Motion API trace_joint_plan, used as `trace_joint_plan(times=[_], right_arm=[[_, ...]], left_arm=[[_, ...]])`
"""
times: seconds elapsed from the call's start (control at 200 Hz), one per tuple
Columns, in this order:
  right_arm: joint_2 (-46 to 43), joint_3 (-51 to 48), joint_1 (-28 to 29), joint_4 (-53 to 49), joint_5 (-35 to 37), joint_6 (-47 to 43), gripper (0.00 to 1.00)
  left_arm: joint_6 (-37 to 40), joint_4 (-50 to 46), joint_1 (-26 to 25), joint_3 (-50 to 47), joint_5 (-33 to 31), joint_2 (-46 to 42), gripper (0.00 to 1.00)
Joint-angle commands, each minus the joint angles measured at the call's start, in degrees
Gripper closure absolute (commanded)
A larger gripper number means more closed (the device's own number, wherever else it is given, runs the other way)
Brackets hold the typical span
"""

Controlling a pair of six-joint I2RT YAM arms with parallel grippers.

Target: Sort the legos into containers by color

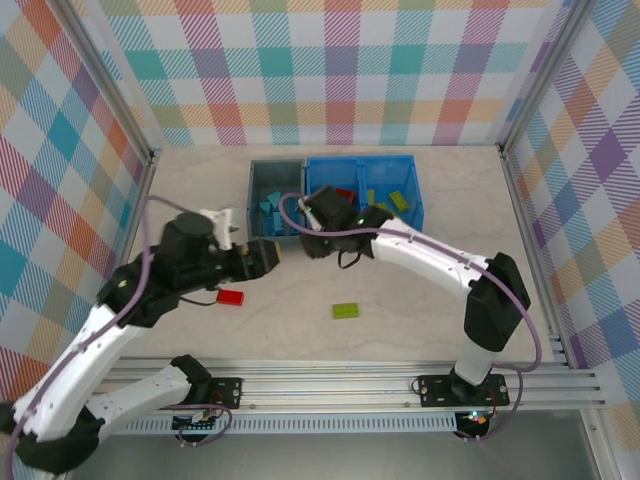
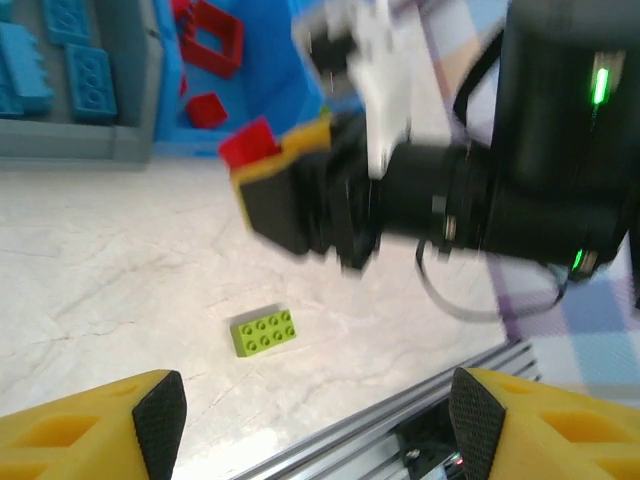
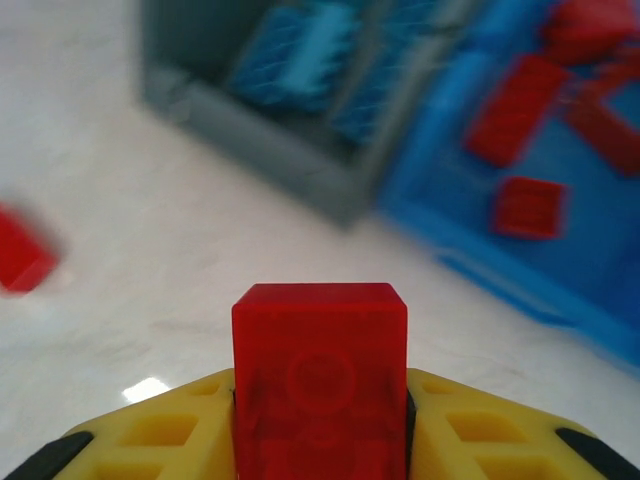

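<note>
A pale marble-patterned table (image 1: 420,290) sits enclosed by pastel plaid walls (image 1: 330,70), with a ribbed aluminium rail (image 1: 350,385) along its near edge.

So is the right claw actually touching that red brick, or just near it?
Touching. The right wrist view shows the red brick wedged in the right gripper, its yellow fingers pressed against both sides with no gap.

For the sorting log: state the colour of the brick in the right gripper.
Red. The brick shows best in the right wrist view.
</note>
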Motion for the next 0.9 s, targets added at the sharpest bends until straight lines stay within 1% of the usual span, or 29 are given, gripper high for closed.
trace_joint_plan(times=[0.0, 0.125, 0.185, 0.305, 0.41, 0.555, 0.64, 0.76, 0.895], right_arm=[[5.9, 6.09, -3.51, -9.77, 5.55, 6.48, 0.6], [15.77, 17.45, -5.44, -18.66, 13.07, 10.03, 0.6], [19.27, 21.12, -6.01, -21.22, 15.68, 11.43, 0.6], [24.22, 25.8, -7.6, -23.1, 15.44, 12.92, 0.59], [28.44, 30.78, -8.06, -24.95, 15.26, 13.02, 0.57], [34.03, 37.75, -8.15, -29.02, 16.32, 13.75, 0.56], [35.75, 39.63, -8.21, -30.3, 17.46, 14.67, 0.56], [35.76, 40.16, -8.16, -29.85, 18.15, 15.03, 0.55], [30.64, 36.93, -6.81, -25.22, 17.89, 12.97, 0.5]], left_arm=[[-0.32, 5.36, -5.91, 1.08, -10.95, 4.27, 0.29], [-1.11, 10.41, -9.02, -0.89, -16.35, 6.63, 0.3], [-1.06, 11.42, -10.34, -0.9, -18.06, 7.57, 0.3], [-0.74, 12.46, -12.48, -1.24, -20.83, 8.37, 0.3], [-1.17, 10.95, -13.19, -1.34, -22.42, 9.16, 0.3], [-1.68, 10.74, -13.93, -2.33, -22.57, 9.83, 0.3], [-1.8, 11.22, -14.41, -2.65, -22.67, 9.67, 0.3], [-1.93, 11.33, -14.9, -2.67, -22.64, 9.83, 0.3], [-1.75, 10.13, -15.44, -2.65, -23.63, 10.0, 0.3]])
